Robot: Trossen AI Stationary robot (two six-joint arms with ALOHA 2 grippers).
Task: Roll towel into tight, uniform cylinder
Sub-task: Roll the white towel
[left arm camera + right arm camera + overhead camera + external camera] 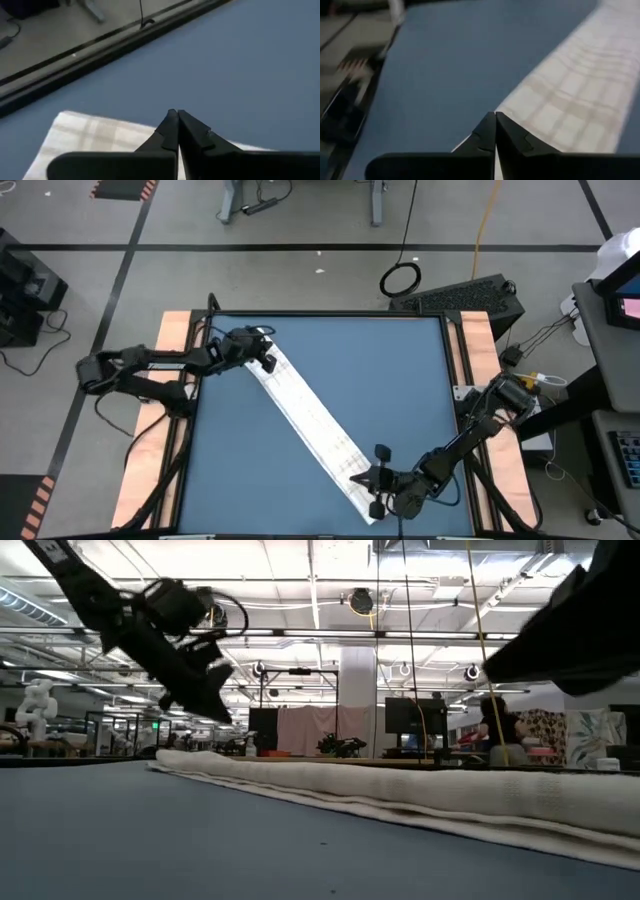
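Note:
The towel is a white cloth with faint grey grid lines, laid out as a long narrow band of several layers. It runs slantwise over the blue table from the far left to the near right and lies flat along its whole length. My left gripper is shut and hovers above the band's far left end, clear of it in the low view. My right gripper is shut over the band's near right end, with nothing between its fingers.
Bare blue table lies on both sides of the band, widest at the far right and near left. Wooden side boards flank the table. A dark keyboard-like unit and cables sit beyond the far right corner.

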